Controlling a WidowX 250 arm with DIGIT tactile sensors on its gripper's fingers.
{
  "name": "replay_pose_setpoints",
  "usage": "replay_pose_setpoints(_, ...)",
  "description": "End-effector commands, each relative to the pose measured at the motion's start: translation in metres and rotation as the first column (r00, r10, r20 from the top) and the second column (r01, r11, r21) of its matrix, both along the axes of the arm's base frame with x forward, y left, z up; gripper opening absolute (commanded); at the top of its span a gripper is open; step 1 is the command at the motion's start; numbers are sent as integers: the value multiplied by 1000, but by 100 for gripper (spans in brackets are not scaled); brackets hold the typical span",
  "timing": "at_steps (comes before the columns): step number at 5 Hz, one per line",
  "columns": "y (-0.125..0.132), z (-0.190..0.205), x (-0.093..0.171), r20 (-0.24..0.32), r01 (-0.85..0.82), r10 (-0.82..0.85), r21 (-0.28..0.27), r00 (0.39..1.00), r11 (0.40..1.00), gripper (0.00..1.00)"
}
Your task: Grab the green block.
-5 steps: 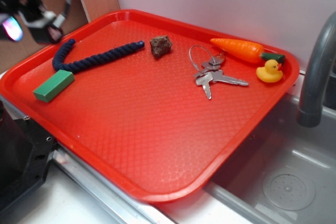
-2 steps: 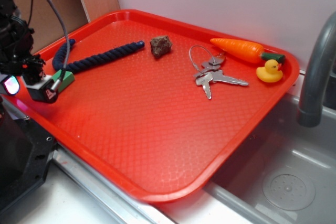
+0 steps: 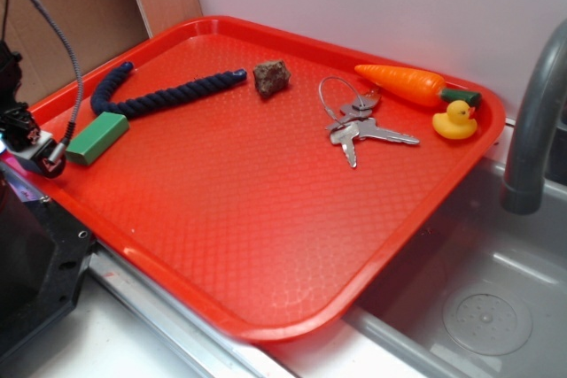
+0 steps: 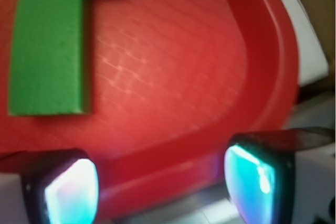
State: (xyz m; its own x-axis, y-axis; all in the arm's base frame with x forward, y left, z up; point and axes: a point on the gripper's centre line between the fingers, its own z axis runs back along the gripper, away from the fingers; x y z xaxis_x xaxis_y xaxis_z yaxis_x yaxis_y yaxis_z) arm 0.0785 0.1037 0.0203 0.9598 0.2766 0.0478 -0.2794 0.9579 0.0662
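The green block (image 3: 97, 137) lies flat on the red tray (image 3: 266, 219) near its left rim, just below the blue rope (image 3: 164, 93). In the wrist view the green block (image 4: 47, 45) fills the upper left, with the tray rim (image 4: 273, 77) curving down the right. My gripper (image 3: 31, 146) hovers at the tray's left edge, just left of the block and apart from it. My gripper (image 4: 160, 190) is open, its glowing pads (image 4: 71, 192) wide apart over the rim, with nothing between them.
On the tray lie a brown rock (image 3: 271, 76), a bunch of keys (image 3: 359, 126), a toy carrot (image 3: 403, 82) and a yellow duck (image 3: 454, 120). A sink (image 3: 478, 307) with a grey faucet (image 3: 532, 121) is at the right. A cardboard wall (image 3: 71, 6) stands behind.
My gripper came down from above the tray's far-left corner, passed over the block, then drew back left to the tray's rim. The block now lies uncovered, slightly shifted.
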Motion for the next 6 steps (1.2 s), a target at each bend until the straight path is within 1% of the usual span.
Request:
replay_pose_setpoints(1,-22,4,-17,18,81,-80,-40,997,996,100)
replay_pose_setpoints(2,-11,2,-18,9,38,-37,-67,999,997,100)
replay_pose_setpoints(3,-1,-3,-19,1,29,-29,-95,1000,995,100)
replay_pose_setpoints(6,-1,-3,-19,1,29,-29,-95,1000,995,100)
